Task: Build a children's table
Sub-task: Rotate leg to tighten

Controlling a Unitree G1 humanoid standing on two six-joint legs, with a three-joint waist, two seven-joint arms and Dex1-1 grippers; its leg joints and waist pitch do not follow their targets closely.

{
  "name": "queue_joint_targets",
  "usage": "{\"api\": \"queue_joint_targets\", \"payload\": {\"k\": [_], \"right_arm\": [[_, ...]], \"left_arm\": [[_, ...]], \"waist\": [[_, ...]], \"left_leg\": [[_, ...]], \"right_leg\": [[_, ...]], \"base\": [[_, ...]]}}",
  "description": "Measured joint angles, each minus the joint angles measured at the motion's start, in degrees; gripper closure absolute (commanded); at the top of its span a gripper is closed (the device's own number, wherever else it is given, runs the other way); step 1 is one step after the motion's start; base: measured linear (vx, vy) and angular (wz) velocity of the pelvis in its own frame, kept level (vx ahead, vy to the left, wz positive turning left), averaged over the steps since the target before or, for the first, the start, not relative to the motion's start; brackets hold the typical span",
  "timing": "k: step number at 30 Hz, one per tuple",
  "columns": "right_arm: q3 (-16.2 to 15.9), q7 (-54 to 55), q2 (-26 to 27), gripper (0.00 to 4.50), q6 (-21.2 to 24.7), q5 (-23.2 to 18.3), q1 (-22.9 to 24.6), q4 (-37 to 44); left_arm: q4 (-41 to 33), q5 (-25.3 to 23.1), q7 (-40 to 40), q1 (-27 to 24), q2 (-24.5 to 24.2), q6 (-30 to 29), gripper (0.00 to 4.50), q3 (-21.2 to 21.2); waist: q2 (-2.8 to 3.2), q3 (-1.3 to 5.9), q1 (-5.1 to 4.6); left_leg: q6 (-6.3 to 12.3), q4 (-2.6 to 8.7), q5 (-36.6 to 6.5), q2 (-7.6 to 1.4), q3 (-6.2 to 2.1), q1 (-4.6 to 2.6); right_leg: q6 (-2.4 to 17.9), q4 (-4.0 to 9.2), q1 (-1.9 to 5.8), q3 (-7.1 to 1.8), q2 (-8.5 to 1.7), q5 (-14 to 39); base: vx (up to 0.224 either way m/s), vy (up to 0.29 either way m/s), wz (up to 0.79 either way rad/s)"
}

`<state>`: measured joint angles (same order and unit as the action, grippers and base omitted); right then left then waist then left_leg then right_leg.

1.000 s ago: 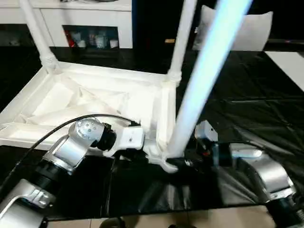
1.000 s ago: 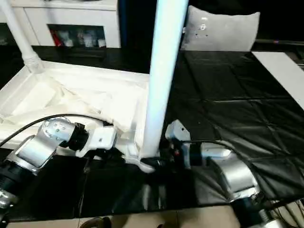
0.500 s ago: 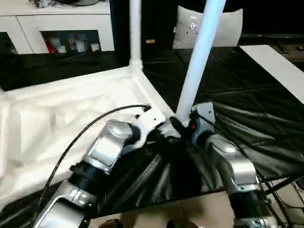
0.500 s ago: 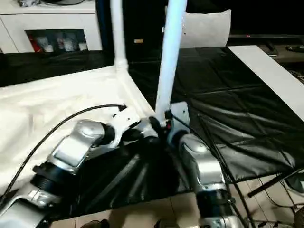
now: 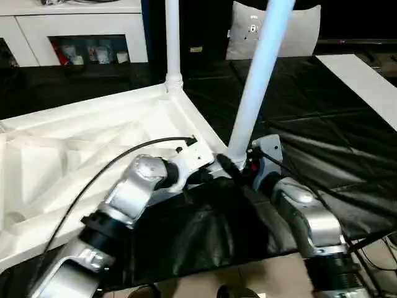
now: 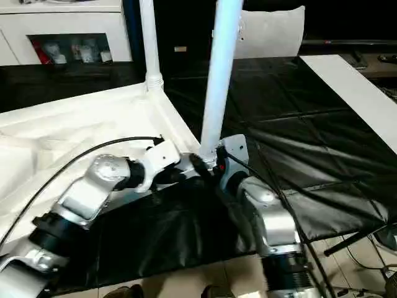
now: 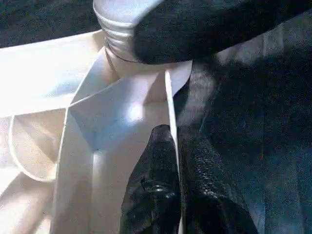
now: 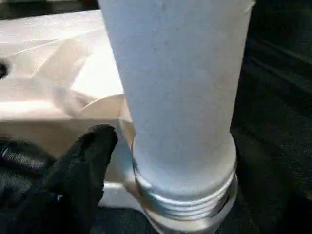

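At the near corner of the table top (image 5: 74, 149), the rim is pinched by the left gripper (image 7: 176, 146) and should be held steady while the leg (image 5: 251, 93) is screwed square; the right gripper (image 5: 245, 171) grip cannot be told.

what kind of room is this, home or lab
Probably a lab or test room dressed as a home: black sheeting covers the work area, a white cabinet with an open shelf of small items stands behind, and loose cables lie on the floor.

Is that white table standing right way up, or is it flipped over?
Flipped over. The tabletop lies with its ribbed hollow underside facing up, and two legs rise upward from its corners.
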<state>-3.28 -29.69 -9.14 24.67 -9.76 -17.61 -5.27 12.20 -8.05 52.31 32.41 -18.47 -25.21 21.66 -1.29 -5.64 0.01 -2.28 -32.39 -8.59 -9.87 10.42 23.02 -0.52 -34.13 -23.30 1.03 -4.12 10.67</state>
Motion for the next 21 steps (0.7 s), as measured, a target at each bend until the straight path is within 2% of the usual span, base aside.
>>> {"api": "queue_joint_targets", "payload": {"k": [3,8,11,17,21], "right_arm": [[-1.74,-7.09,-5.09,0.05,-0.65,-1.24,0.27,0.7],[-2.32,-21.82,-14.49,0.05,-1.9,-4.16,0.44,0.77],[-2.44,-28.51,-18.2,0.05,-1.83,-5.61,-0.12,0.76],[-6.42,-36.32,-21.91,0.05,-4.15,-5.54,-0.52,0.73],[-8.49,-39.72,-22.46,0.05,-5.18,-5.4,-0.69,0.72]], "left_arm": [[0.35,1.29,3.8,-0.13,-3.45,4.18,4.5,0.24],[2.64,2.75,12.07,0.06,-8.36,13.07,4.5,0.79],[3.7,3.98,17.01,0.26,-10.01,15.69,4.5,0.93],[4.61,4.95,23.1,1.36,-11.96,19.56,4.5,3.42],[4.62,5.07,25.3,1.45,-12.38,21.32,4.5,4.16]], "waist": [[0.0,0.0,0.33],[0.02,-0.01,1.52],[0.02,-0.01,2.03],[0.01,-0.01,2.56],[0.0,0.0,2.73]], "left_leg": [[-0.01,0.13,0.0,-0.16,0.0,0.02],[0.02,0.09,-0.03,-0.27,0.1,0.06],[0.03,0.05,-0.03,-0.27,0.2,0.03],[0.03,-0.09,-0.02,-0.29,0.34,-0.05],[0.04,-0.14,-0.02,-0.29,0.64,-0.07]], "right_leg": [[-0.04,0.02,-0.08,0.01,0.22,0.03],[0.01,0.13,-0.06,-0.07,0.35,0.17],[0.01,0.08,-0.06,-0.1,0.31,0.17],[0.1,-0.02,0.04,-0.1,0.2,0.11],[0.11,-0.04,0.06,-0.1,0.01,0.1]], "base": [[0.0,0.0,0.0],[0.0,0.0,0.0],[0.0,0.0,0.0],[0.0,0.0,0.0],[0.0,0.0,0.0]]}}
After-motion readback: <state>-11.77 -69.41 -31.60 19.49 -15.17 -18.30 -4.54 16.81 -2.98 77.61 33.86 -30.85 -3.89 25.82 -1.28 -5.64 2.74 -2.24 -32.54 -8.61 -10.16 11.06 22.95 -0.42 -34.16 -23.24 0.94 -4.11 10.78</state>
